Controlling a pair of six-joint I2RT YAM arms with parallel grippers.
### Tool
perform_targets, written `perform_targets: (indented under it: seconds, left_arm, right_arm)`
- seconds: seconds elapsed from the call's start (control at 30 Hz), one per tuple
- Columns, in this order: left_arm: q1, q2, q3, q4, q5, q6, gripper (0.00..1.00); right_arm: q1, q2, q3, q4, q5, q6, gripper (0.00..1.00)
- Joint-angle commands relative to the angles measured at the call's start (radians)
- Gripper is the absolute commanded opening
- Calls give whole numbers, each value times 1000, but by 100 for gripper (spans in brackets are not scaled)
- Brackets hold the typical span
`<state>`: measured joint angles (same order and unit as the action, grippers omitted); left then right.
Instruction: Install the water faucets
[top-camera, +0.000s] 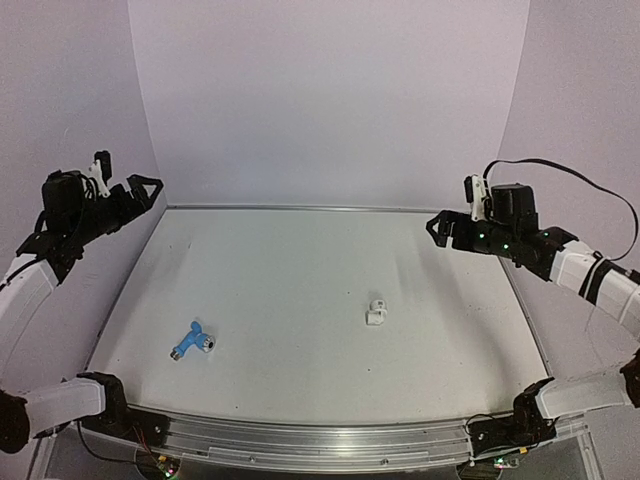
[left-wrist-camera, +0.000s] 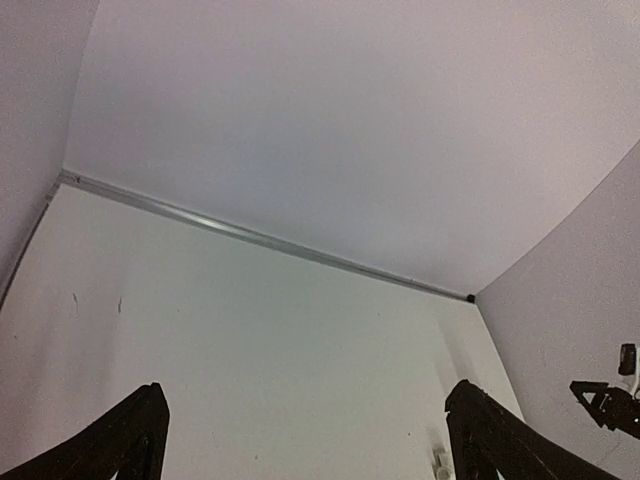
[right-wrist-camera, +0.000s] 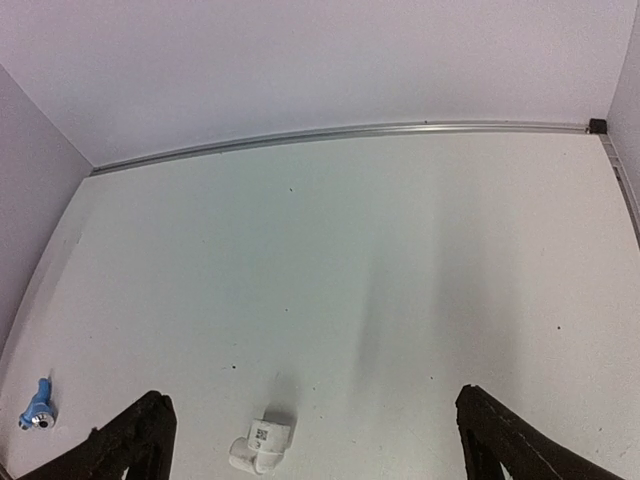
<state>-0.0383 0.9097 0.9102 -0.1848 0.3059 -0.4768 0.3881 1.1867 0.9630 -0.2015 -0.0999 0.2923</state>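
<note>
The light-blue water faucet (top-camera: 193, 340) lies on its side on the white table (top-camera: 300, 260), near the front left; the right wrist view catches it at the lower left edge (right-wrist-camera: 37, 408). A small white fitting (top-camera: 376, 312) lies right of centre, and it also shows low in the right wrist view (right-wrist-camera: 260, 447). My left gripper (top-camera: 130, 182) hangs open above the table's far left edge, with nothing between its fingers (left-wrist-camera: 308, 400). My right gripper (top-camera: 450, 215) hangs open above the far right side, also empty (right-wrist-camera: 312, 400). Both are well apart from the two parts.
Pale purple walls close in the back and both sides. A metal rail (top-camera: 300, 208) runs along the far edge and a wider metal strip (top-camera: 320, 440) along the near edge. In the left wrist view the right arm's tip (left-wrist-camera: 610, 400) shows at the far right.
</note>
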Motion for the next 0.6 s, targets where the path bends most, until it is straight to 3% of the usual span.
perform_targets:
  seconds: [0.0,0.17,0.3,0.4,0.57]
  left_arm:
    - [-1,60,-26,-28,158,-38,100]
    - [-6,82,-68,-33,179,-53,100]
    - [-15,103,-104,-37,184,-71,100]
    - [-44,126,-139,-39,197,-88,100]
    - [-164,171,-173,-53,143,-106,99]
  right_arm:
    - [-6,-4,1,-33,41,-37,98]
    - [-6,-8,-64,-1,98,-83,98]
    - [-7,0,-100,13,229,43,98]
    - [-7,17,-94,0,38,-4,98]
    - [-7,73,-75,-1,-66,-1,98]
